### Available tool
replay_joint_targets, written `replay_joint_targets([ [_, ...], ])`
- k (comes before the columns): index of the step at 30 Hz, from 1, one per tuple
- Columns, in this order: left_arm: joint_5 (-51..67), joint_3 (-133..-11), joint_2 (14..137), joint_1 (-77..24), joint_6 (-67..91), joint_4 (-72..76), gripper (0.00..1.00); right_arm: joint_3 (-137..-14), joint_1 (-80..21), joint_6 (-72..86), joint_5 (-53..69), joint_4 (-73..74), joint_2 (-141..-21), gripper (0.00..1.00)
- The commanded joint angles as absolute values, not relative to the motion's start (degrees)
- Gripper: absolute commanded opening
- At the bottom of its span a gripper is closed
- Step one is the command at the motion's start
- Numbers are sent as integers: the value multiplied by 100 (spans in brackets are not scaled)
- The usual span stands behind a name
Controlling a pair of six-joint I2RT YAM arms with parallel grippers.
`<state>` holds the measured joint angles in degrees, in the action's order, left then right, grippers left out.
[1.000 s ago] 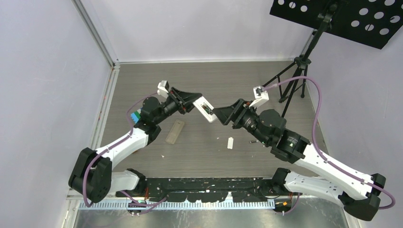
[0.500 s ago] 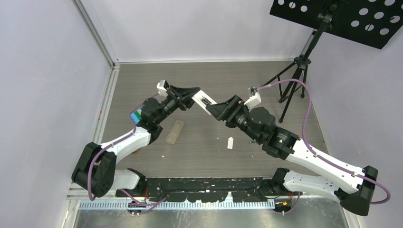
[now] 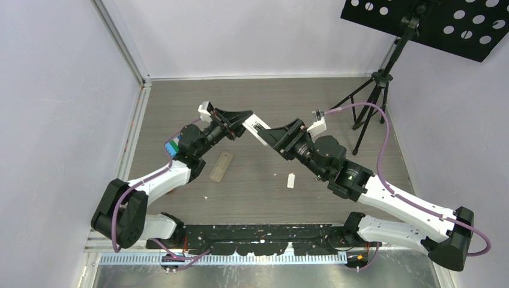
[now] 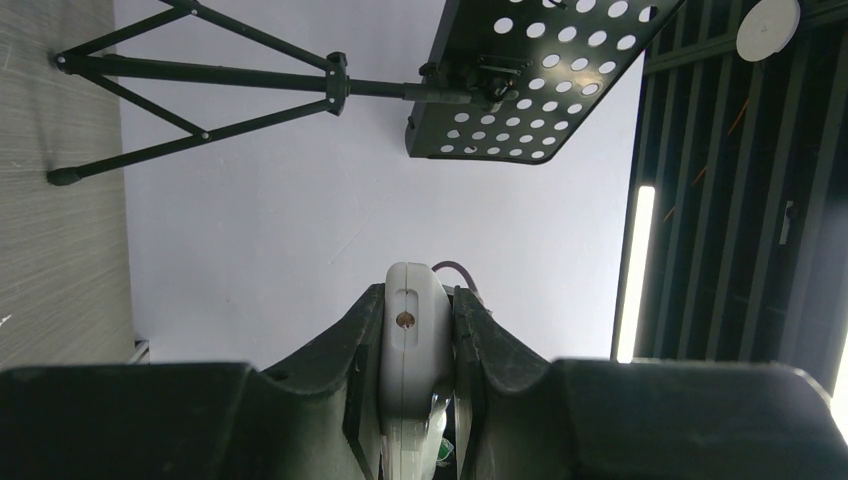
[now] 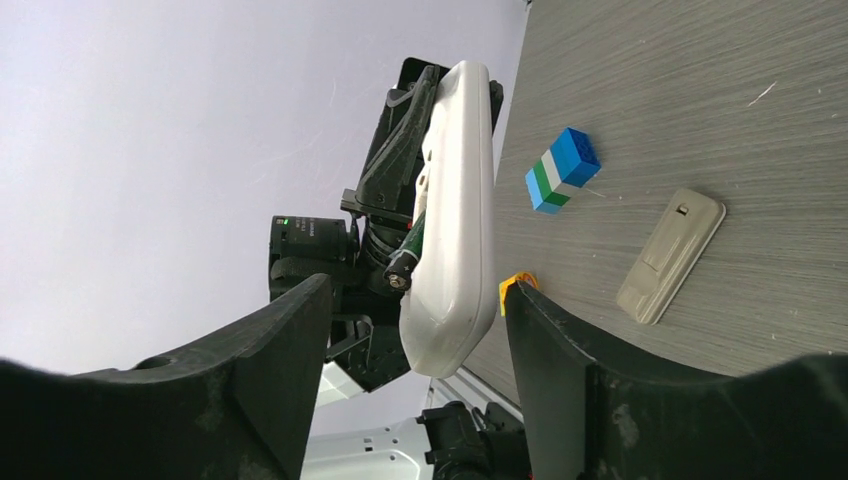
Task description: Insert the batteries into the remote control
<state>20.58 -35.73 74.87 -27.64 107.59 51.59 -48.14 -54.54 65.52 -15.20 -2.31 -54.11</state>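
The white remote control [image 3: 257, 131] hangs above the table's middle, with my left gripper [image 3: 242, 127] shut on one end of it. In the left wrist view the remote's end [image 4: 415, 330] is pinched between both fingers. My right gripper [image 3: 278, 137] stands open, its jaws to either side of the remote's free end [image 5: 455, 220] without touching it. One dark battery [image 5: 405, 258] with a green mark sits at the remote's back and sticks out of the recess at an angle. One other battery just shows on the table beside my right arm.
A translucent grey-tan flat bar [image 3: 221, 165] lies on the table below the left gripper. A small white piece [image 3: 290, 180] lies nearer the front. A blue, green and white block [image 5: 562, 170] sits by the left arm. A black tripod stand [image 3: 372, 102] stands at the back right.
My right gripper has moved left, and its open jaws now straddle the remote's free end. The left gripper lifted and turned the remote slightly, then held still.
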Motion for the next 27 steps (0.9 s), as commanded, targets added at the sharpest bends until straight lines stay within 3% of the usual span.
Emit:
replay_joint_targets([
  [1,2122,-3577,7496,-2733,10774,5651,0,-4828,-5467,6671,-1721,-708,-5428,66],
  [27,2245,-3659,7471,-2775,10671,5753,0,-4787,-5355,7324,-1879,-279,-5805,30],
])
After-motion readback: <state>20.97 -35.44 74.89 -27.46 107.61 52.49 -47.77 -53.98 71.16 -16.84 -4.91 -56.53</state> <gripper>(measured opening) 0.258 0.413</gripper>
